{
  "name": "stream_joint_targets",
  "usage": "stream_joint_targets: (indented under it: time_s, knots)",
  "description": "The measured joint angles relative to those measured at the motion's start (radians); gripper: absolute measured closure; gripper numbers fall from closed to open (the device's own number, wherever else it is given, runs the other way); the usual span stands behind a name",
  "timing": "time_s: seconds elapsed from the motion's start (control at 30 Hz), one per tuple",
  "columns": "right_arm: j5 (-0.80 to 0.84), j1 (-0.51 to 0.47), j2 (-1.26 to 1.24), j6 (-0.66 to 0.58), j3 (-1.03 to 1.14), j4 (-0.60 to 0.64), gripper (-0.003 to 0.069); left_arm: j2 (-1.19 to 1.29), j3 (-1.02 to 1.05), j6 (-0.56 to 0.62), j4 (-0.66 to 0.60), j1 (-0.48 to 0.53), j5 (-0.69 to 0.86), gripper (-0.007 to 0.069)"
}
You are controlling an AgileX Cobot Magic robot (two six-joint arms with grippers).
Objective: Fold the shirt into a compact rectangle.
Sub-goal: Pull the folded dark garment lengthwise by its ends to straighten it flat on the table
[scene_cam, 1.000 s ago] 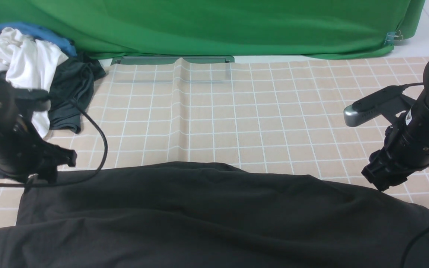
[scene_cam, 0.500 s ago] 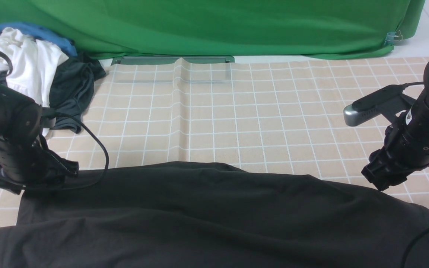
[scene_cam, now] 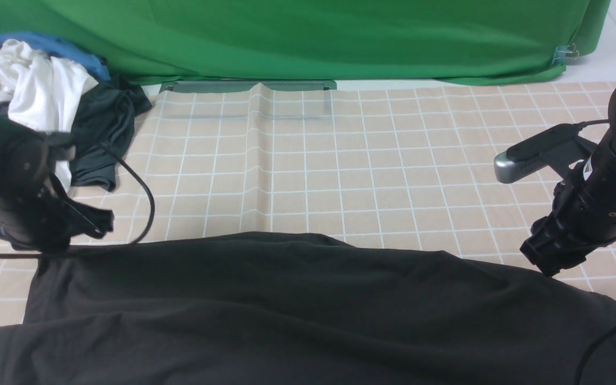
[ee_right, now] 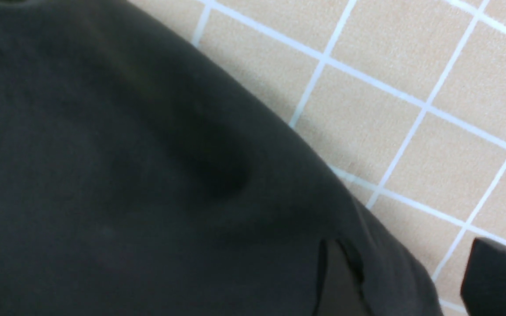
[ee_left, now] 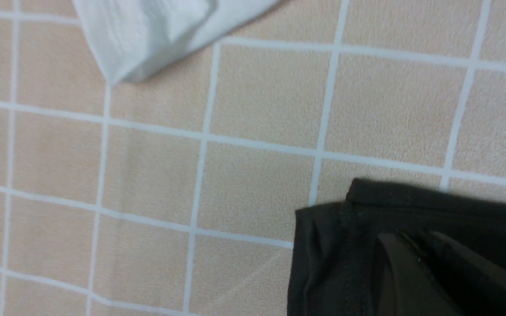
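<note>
My left tool [ee_left: 411,240] is pinched shut on the far-left corner of the shirt [scene_cam: 308,310]. The shirt lies spread wide across the near side of the desk [scene_cam: 372,176]. My right tool [scene_cam: 546,266] sits at the far-right edge with its jaws apart, the hem between them and not yet clamped. I judge the job barely begun: one corner is gripped and I can make out no finished fold. The whole narrowing into a compact rectangle is left.

The shirt [scene_cam: 308,310] is matt black cloth, smooth; the table cover [scene_cam: 393,160] is beige cloth, slightly fuzzy; the backdrop [scene_cam: 286,37] is matt green fabric.
</note>
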Motion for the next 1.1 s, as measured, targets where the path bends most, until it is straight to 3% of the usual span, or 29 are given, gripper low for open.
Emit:
stream_joint_targets:
  time_s: [0.17,0.3,0.37,0.43,0.63,0.8,0.83,0.93,1.1]
  knots:
    - [0.0,0.0,0.0,0.0,0.0,0.001,0.0246,-0.021,-0.004,0.009,-0.035,0.03,0.011,0.0606]
    - [0.007,0.0,0.0,0.0,0.0,0.001,0.0246,-0.011,-0.032,0.282,-0.424,0.216,0.082,0.0606]
    - [0.007,0.0,0.0,0.0,0.0,0.001,0.0246,-0.011,-0.034,0.338,-0.499,0.261,0.082,0.0606]
    - [0.007,0.0,0.0,0.0,0.0,0.002,0.0246,-0.011,-0.04,0.502,-0.601,0.331,0.081,0.0606]
    - [-0.019,0.0,0.0,0.004,0.0,0.004,0.0246,-0.011,-0.041,0.575,-0.595,0.327,0.068,0.0587]
    - [-0.033,0.0,0.0,0.008,0.0,0.004,0.0246,0.006,-0.041,0.581,-0.528,0.277,0.005,0.0466]
    - [-0.038,0.0,0.0,0.008,0.0,0.005,0.0246,0.027,-0.041,0.581,-0.502,0.255,-0.001,0.0395]
    - [-0.042,0.0,0.0,0.008,0.0,0.005,0.0246,0.071,-0.041,0.581,-0.485,0.227,-0.02,0.0288]
    - [-0.043,0.0,0.0,0.008,0.0,0.005,0.0246,0.125,-0.041,0.572,-0.479,0.223,-0.054,0.023]
